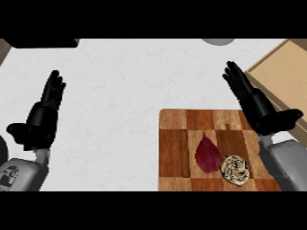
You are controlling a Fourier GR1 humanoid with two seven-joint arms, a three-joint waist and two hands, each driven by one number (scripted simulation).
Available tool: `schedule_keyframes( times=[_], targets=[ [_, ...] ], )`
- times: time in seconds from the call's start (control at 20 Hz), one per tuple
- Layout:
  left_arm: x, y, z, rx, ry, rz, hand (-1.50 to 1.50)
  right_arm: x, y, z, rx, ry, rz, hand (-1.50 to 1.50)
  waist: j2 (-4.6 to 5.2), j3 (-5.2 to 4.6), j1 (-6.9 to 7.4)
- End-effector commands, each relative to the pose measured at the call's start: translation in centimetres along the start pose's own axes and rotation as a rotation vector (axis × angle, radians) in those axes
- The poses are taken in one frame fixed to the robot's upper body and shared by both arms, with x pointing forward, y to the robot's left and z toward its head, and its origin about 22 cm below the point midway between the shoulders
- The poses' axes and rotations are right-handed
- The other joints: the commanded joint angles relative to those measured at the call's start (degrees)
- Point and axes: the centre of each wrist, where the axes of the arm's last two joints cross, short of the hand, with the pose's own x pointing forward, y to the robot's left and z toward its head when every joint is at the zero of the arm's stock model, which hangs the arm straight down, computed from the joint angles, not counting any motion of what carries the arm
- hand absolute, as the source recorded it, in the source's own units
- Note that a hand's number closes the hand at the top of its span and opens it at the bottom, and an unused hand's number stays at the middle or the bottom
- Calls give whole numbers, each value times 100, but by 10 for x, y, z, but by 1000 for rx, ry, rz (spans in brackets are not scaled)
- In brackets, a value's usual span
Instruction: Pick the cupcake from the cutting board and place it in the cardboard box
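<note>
Cupcake (235, 169) lying at five o'clock on cutting board (212, 150), just beside a dark red piece. Likely light, soft, crushable; best taken round the sides. Right hand (260, 108) straight-fingered above, holding nothing; left hand (45, 114) resting likewise at nine o'clock.

I'm showing two rounded grey forearms, each ending in a black hand: my left hand (42, 117) and my right hand (262, 110), with black markings printed on the left forearm (14, 175).

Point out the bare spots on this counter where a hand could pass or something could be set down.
Widest free patch: white counter between left hand and cutting board. The board's upper squares are bare. Crowded: the board's lower right, where cupcake and a dark red piece lie beside right hand and cardboard box.
</note>
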Motion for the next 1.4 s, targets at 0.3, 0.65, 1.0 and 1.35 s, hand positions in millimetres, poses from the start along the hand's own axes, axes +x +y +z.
schedule_keyframes(
  times=[0.3,0.65,1.0,1.35],
  targets=[
    [-11,-9,13,-176,87,-43,0,7,0,25,-613,-154,-88,-150,-710,225,-1104],
    [-2,-26,19,-340,88,-45,0,-78,-32,178,-345,329,982,-150,-258,-61,-472],
    [5,-25,14,-346,99,-52,0,-46,-7,210,-345,366,1122,-150,-245,-84,-434],
    [11,-35,17,-403,79,-42,0,12,37,212,-218,587,1040,-150,-190,-68,-213]
  ],
)
